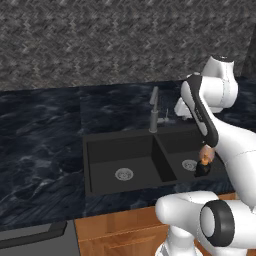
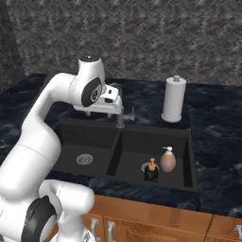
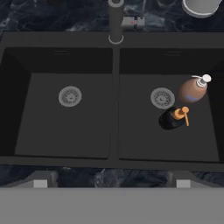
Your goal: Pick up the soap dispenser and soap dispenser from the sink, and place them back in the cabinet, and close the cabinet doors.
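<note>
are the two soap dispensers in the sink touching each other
No. In the hand view the black dispenser and the peach dispenser are close with a narrow gap between them; the right base view shows them very close.

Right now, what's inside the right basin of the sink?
Two soap dispensers stand in the sink's right basin: the black one beside the drain, the peach-orange one next to it. The floor beneath their bases is covered.
</note>
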Available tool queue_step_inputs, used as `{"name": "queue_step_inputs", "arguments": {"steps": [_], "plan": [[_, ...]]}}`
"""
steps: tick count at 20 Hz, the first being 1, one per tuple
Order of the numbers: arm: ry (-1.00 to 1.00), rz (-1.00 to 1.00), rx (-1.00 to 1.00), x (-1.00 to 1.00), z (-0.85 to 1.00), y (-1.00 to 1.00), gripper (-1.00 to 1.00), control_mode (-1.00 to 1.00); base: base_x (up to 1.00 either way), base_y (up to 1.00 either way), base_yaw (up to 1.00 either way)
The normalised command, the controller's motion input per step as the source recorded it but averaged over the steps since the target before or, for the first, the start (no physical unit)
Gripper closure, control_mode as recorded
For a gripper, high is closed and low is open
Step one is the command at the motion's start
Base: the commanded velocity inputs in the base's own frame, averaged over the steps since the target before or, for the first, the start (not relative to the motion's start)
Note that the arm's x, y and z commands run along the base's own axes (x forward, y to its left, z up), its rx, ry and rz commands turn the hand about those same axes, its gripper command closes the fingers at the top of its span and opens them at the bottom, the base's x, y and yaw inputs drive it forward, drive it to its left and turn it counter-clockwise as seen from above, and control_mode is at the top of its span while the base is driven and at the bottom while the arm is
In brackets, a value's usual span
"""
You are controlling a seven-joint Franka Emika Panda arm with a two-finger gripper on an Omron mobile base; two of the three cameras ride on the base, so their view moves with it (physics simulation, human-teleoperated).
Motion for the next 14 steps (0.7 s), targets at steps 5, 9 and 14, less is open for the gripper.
{"name": "queue_step_inputs", "arguments": {"steps": [5,9,14], "plan": [[0.0,0.0,0.0,0.02,-0.13,-0.43,-1.0,-1.0,0.0,0.0,0.0],[0.0,0.0,0.0,0.05,-0.21,-0.38,-1.0,-1.0,0.0,0.0,0.0],[0.0,0.0,-0.01,0.05,-0.25,-0.29,-1.0,-1.0,0.0,0.0,0.0]]}}
